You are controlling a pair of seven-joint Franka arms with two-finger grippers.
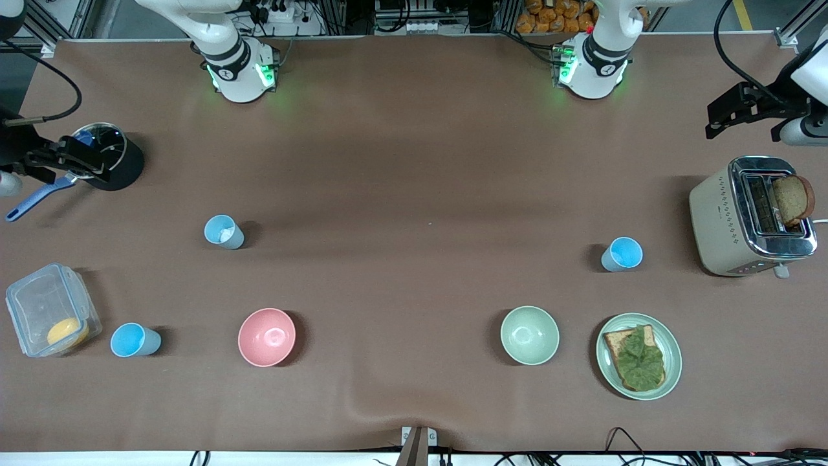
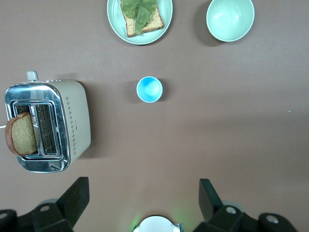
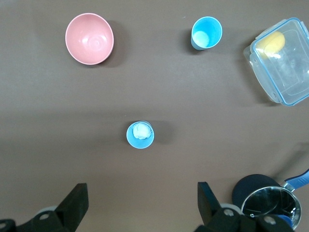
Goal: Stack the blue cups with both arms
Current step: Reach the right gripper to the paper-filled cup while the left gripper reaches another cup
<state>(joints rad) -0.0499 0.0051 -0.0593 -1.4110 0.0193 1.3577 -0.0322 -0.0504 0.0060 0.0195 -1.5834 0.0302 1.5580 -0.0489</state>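
Front view: three small light-blue plastic tumblers stand apart on the brown tabletop (image 1: pixel 414 162), at nine (image 1: pixel 224 232), eight (image 1: pixel 134 340) and three o'clock (image 1: pixel 623 254); none stacked. Left wrist view: left gripper (image 2: pixel 145 203), fingers apart, hangs high over one tumbler. Right wrist view: right gripper (image 3: pixel 142 203), fingers apart, hangs over another. Opening step; each arm likely needs to descend and grasp.

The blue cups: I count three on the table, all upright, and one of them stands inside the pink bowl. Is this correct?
Not quite. There are three upright blue cups, but none is inside the pink bowl; that bowl is empty, and each cup stands alone on the table. The front view shows it. Both grippers, left and right, are open, holding nothing.
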